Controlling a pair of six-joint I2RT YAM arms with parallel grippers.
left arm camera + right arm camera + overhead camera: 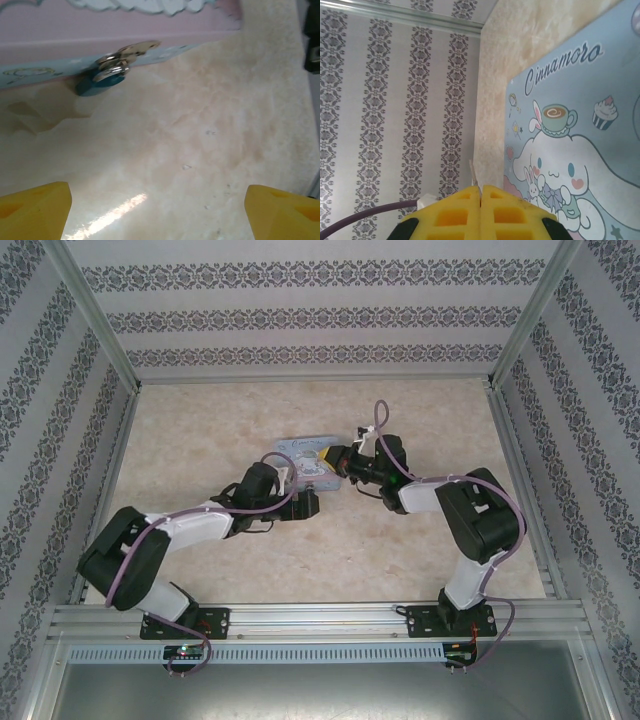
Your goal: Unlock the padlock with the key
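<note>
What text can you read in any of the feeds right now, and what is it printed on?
"Cinnamoro": dark script across the lid of the tin, above the cartoon character, right wrist view.
Top view, tin: the print is too small to read.
Left wrist view, tin: faint markings on its side, too blurred to read.
padlock: no lettering can be made out.

Teal-blue padlock [95,86] — pale-blue cartoon-printed tin [580,100], floral-striped walls [395,100], beige marbled table [200,150]

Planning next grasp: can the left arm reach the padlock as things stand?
Probably yes. Left wrist view: the padlock hangs at the edge of the tin, ahead of the left gripper, jaws wide apart, only bare table between them.
</note>
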